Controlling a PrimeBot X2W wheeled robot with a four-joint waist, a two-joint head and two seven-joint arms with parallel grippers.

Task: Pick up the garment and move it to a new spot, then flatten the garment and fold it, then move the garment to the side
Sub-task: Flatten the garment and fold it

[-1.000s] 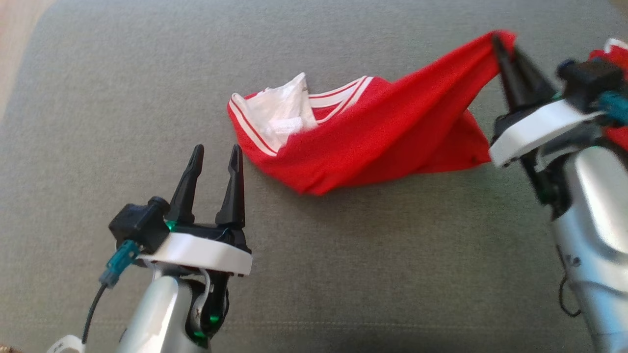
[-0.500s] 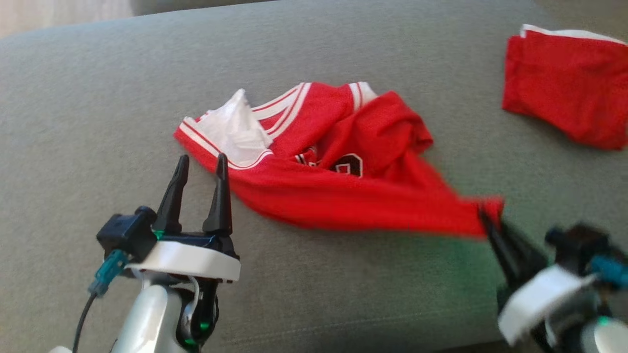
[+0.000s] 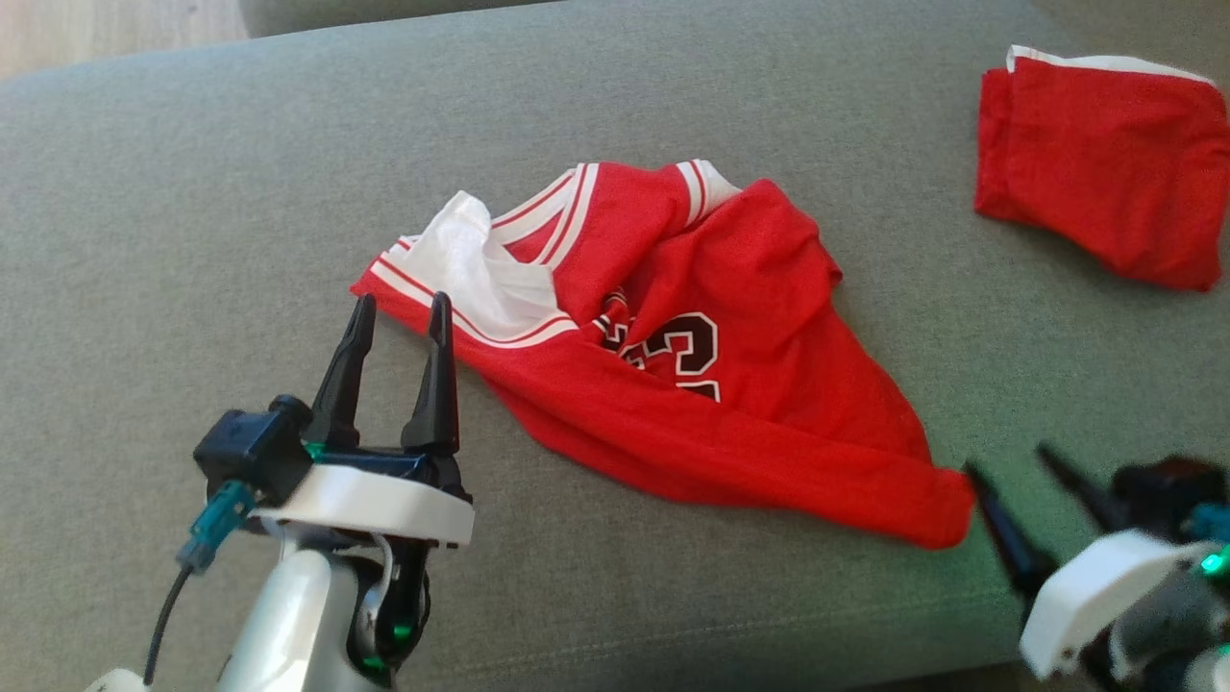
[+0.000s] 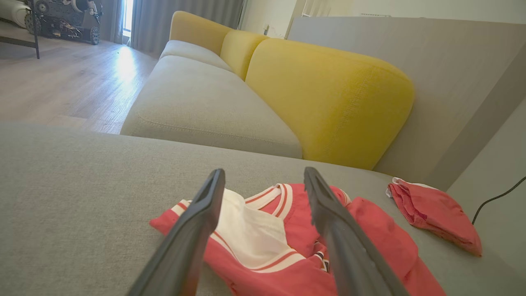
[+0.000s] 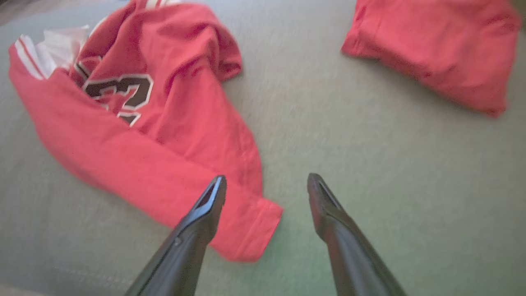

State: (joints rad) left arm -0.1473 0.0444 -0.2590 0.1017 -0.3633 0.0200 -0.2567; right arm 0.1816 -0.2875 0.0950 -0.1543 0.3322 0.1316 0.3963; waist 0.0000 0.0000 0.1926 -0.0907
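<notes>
Sprawling across the grey seat cushion (image 3: 173, 211), the red jersey (image 3: 750, 423) lies crumpled, number side up, approx. mid-cushion in the head view. Its long axis runs diagonal: white-trimmed collar end (image 3: 461, 279) toward the robot's left & farther out, hem corner (image 3: 947, 524) toward its right & closer in. Each end has an arm next to it.

The left gripper (image 3: 404, 300) has its jaws wide apart w/ nothing btw them, tips just beside the collar trim. In its wrist view the collar sits straight ahead btw the two fingers. The right gripper (image 3: 1007, 458) is also spread wide & empty, tips just beside the hem corner. Its wrist view puts that corner right by one finger, w/ bare cushion btw the two. Neither arm has hold of cloth.

Judgement: the jersey looks set down at its spot, so flattening is next. That turns on the diagonal, i.e. each gripper prob. takes the end nearest it (right = hem, left = collar) & pulls outward along the axis. The cloth is bunched over itself near the middle, so one tug may not do it.

Surface is soft woven fabric w/ some give. A second red garment (image 3: 1105, 173), folded, sits well apart at far right. Room: yellow backrest (image 4: 328, 94), wood floor (image 4: 61, 82), dark cable (image 4: 499, 196).
</notes>
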